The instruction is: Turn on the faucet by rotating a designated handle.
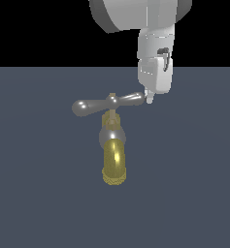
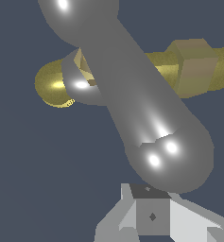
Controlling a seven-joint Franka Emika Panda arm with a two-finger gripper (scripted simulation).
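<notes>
Because the handle (image 1: 106, 103) is a glossy, rigid crossbar, I judge it stiff and slippery, so pushing sideways near a bulbed end should turn it more surely than pinching. It sits atop the faucet (image 1: 112, 140), which stands on the dark worktop (image 1: 39, 193). Its long axis runs level across the exterior view, one arm to that view's left, the other to its right. The gold spout (image 1: 114, 164) points toward that camera. At the right-hand bulb hangs the gripper (image 1: 149, 98); whether its jaws are spread I cannot tell.

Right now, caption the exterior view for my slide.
Panda gripper meets the faucet's handle at its exterior-view right end.
</notes>
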